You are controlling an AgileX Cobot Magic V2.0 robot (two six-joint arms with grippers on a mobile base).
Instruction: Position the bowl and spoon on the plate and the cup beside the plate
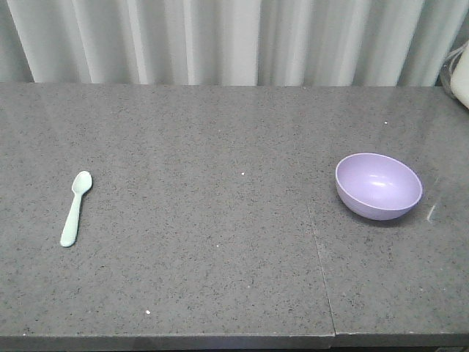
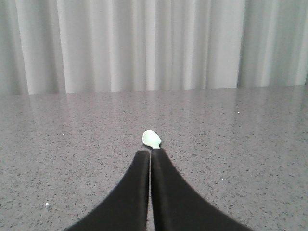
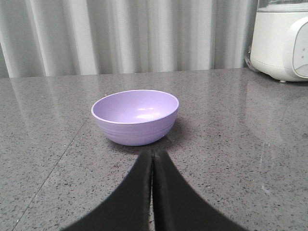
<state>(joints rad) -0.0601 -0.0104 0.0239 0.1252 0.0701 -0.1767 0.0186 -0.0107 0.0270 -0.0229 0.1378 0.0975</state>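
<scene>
A pale mint-green spoon (image 1: 76,207) lies flat on the grey counter at the left, its head pointing away. A lavender bowl (image 1: 378,185) stands upright and empty at the right. In the left wrist view my left gripper (image 2: 150,151) is shut, and the spoon's head (image 2: 151,139) shows just beyond its tips; the fingers hide the handle. My right gripper (image 3: 153,153) is also shut, a short way in front of the bowl (image 3: 135,116) and apart from it. Neither gripper appears in the front view. The plate and the cup are out of view.
A white appliance (image 3: 281,41) stands at the back right of the counter, its edge also showing in the front view (image 1: 460,73). A seam (image 1: 320,264) runs through the counter left of the bowl. A pale curtain (image 1: 234,40) hangs behind.
</scene>
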